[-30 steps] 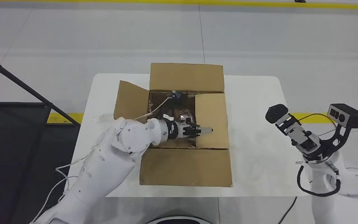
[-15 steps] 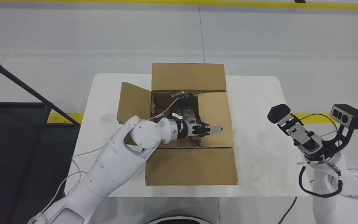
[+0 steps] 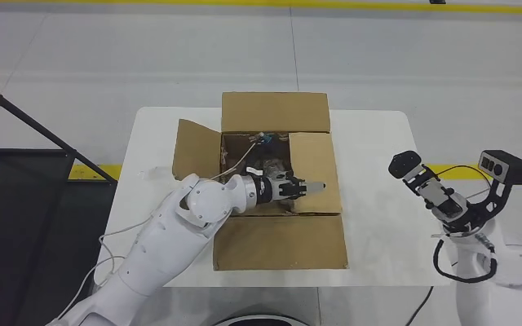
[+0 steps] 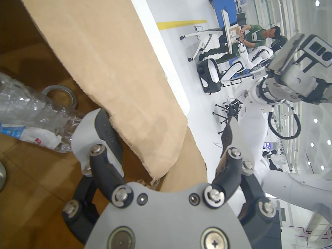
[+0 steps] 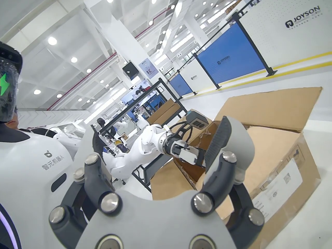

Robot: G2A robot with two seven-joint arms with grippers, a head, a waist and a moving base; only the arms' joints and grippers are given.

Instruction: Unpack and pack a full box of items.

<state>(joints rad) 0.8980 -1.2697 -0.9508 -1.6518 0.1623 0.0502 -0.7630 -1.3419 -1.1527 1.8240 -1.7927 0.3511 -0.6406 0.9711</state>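
A white table carried the open cardboard box, which stood about midway across it with three flaps folded outward. The box's right-hand flap lay tilted over that side of the opening. The left gripper was at this flap's torn edge, jaws spread wide and clamped on nothing. One finger reached beneath the flap into the box, the other sat on the flap's outer side, and the cardboard edge ran between them. The right gripper hung well clear of the box, out past its right side, facing it with jaws wide apart and nothing between them. On the box floor, just beyond the left gripper's inner finger, lay a crushed clear plastic bottle with a white label. A grey ring rested just beside the bottle, partly under the flap.
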